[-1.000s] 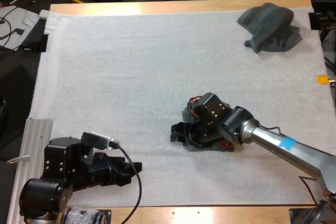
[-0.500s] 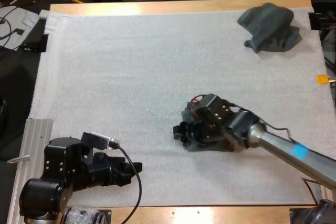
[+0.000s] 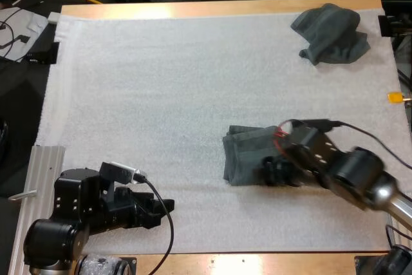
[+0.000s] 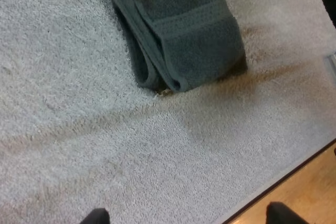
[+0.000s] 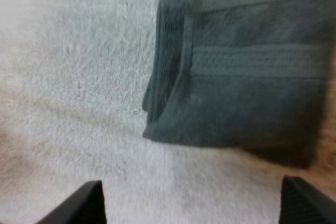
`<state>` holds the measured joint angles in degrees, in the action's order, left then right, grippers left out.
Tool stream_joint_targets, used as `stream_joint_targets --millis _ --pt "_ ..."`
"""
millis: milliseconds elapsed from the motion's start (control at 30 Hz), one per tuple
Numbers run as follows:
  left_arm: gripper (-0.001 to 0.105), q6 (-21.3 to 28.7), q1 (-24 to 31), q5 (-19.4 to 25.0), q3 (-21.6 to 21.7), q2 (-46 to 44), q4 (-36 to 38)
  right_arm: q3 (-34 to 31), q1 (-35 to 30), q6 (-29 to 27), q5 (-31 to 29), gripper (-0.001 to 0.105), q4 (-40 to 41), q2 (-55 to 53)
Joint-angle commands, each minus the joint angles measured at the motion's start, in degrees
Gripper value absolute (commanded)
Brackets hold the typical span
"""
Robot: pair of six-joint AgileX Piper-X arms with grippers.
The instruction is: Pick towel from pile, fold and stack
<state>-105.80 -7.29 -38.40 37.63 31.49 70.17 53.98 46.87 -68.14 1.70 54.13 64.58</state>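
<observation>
Lying on white mat [image 3: 129,82], one folded towel [image 3: 248,156], one crumpled towel [image 3: 329,33]

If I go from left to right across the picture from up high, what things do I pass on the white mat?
Black left gripper → folded dark grey-green towel → crumpled dark grey-green towel.

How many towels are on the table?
2. One folded towel lies near the middle of the white mat. One crumpled towel sits at the mat's far right corner. The folded one shows several layers, so another could be hidden in it.
</observation>
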Motion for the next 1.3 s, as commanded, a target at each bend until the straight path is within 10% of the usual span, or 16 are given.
stream_joint_targets --millis 0,1267 --pt "0.058 0.4 -0.4 -0.6 0.0 -0.1 -0.8 0.3 -0.3 -0.9 -1.7 0.066 4.7 -6.2" --pt "0.072 -7.1 -1.2 -1.7 0.1 14.1 -20.0 0.4 0.2 0.1 -8.5 0.065 12.5 -24.4"
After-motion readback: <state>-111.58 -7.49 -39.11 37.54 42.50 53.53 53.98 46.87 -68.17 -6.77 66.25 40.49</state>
